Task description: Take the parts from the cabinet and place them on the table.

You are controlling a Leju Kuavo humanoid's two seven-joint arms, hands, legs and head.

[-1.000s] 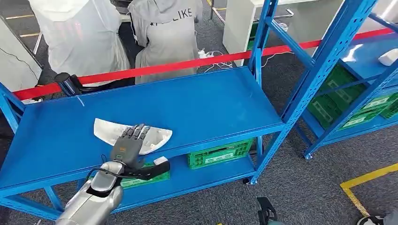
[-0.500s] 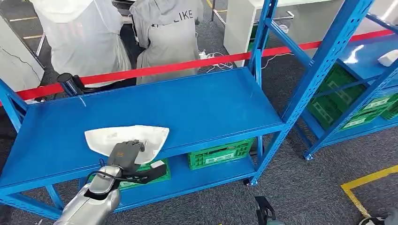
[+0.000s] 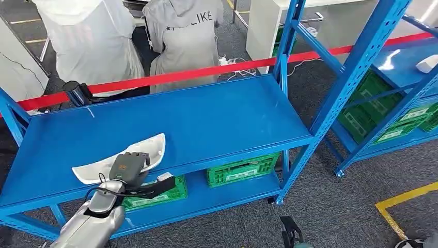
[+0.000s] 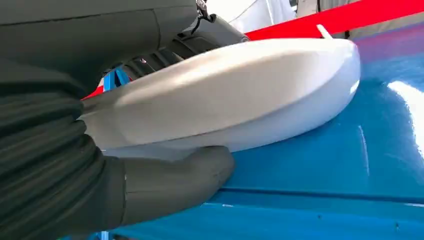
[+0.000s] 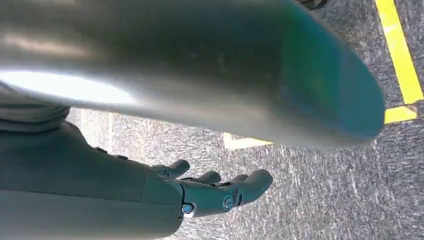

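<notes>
A white curved shell part [image 3: 151,146] lies tilted at the front left edge of the blue cabinet shelf [image 3: 217,119]. My left hand [image 3: 127,167] grips its near rim from the front. In the left wrist view the thumb [image 4: 176,181] presses under the white part [image 4: 240,95] and the dark fingers wrap over its top; the far end still rests on the shelf. My right hand [image 5: 216,192] hangs over the grey carpet with its fingers apart and nothing in it.
Green crates [image 3: 240,169] sit on the lower shelf. A red tape [image 3: 206,70] runs behind the cabinet, with two people in light coats beyond it. A second blue rack [image 3: 361,67] stands at the right, carrying another white part [image 3: 427,63]. Yellow floor lines [image 3: 403,199] lie at the right.
My left hand closed on the white part, which lay flat under its fingers, and drew it left toward the shelf's front edge, tilting it up on its side.
</notes>
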